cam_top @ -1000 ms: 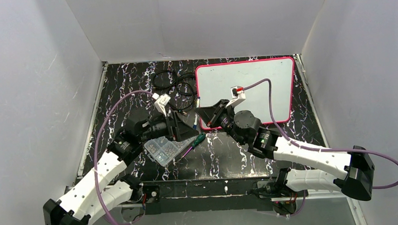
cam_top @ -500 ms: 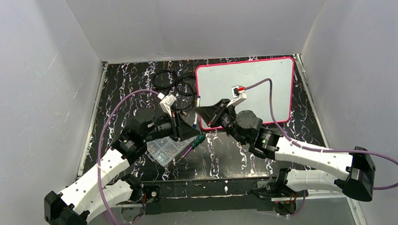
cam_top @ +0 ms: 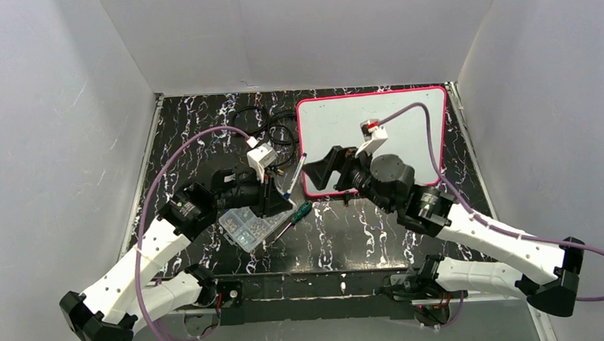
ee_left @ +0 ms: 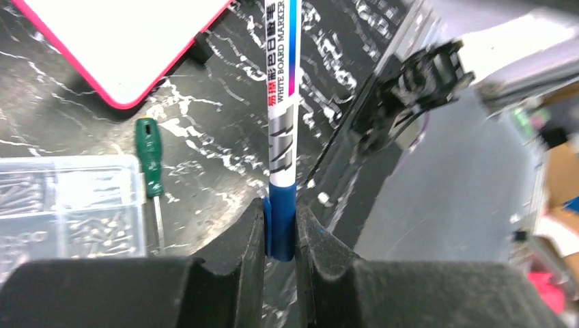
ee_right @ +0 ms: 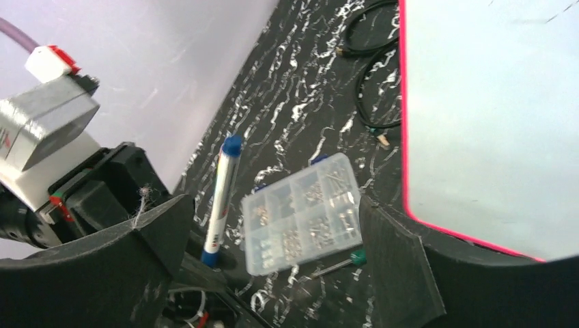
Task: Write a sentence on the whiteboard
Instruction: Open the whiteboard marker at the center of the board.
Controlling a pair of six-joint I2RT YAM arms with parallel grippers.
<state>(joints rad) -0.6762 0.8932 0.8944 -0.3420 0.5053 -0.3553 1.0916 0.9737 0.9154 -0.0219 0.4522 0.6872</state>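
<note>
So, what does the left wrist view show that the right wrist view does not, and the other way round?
Only the left wrist view: the readable print on the marker, whose blue end the left gripper is shut on. Only the right wrist view: the black cables, and the right gripper open, holding nothing. Both: the marker, the box, the green screwdriver and part of the whiteboard, with no writing visible on it.

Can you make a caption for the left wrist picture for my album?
Left claw pinching a whiteboard marker by its blue end, green screwdriver nearby.
</note>
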